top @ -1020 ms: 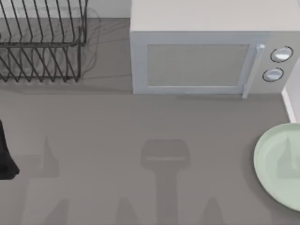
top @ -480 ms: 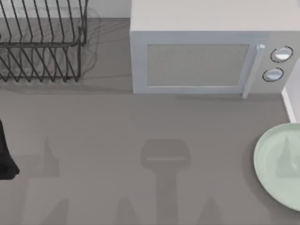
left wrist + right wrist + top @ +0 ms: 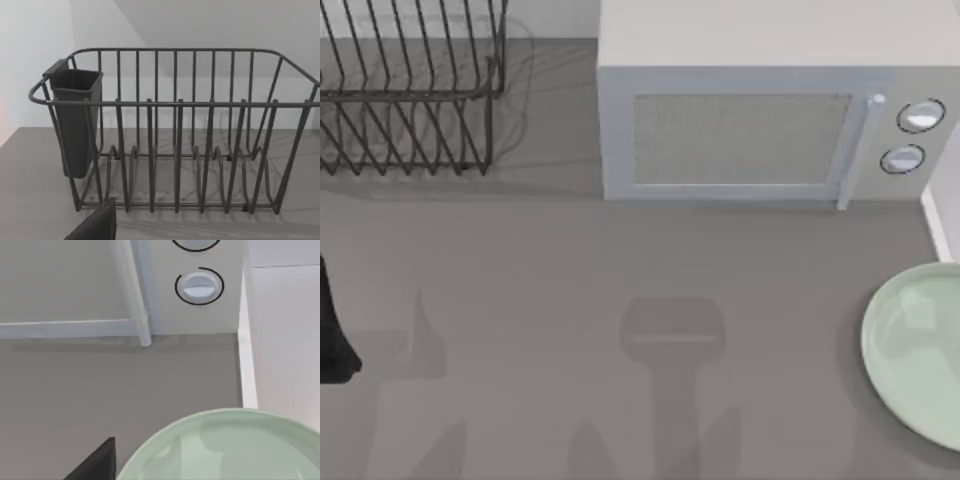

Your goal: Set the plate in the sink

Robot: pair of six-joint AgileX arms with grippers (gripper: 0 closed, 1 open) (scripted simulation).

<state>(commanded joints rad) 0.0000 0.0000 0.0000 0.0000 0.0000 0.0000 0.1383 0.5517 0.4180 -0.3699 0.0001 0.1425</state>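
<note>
Nearest me, on the grey surface point(image 3: 620, 260) at the top view's right edge, the plate point(image 3: 915, 350) lies flat and untouched, partly cut off by the frame. The wedge-shaped shadow that lay across it a second ago and half a second ago has now slid off it, and the shadows along the surface's near edge have shifted too. I take that to mean my right arm is moving above the plate, lining up for a pick; nothing has been lifted yet.

In the right wrist view the plate point(image 3: 225, 450) sits just below the camera, with a dark sliver beside it that is probably part of my right jaws, though I cannot tell whether they are released or clenched. My left arm point(image 3: 332, 330) stays parked at the left edge, its jaws equally unreadable.

Farther back stand the microwave point(image 3: 750, 110) and the dish rack point(image 3: 410, 90), unchanged.
</note>
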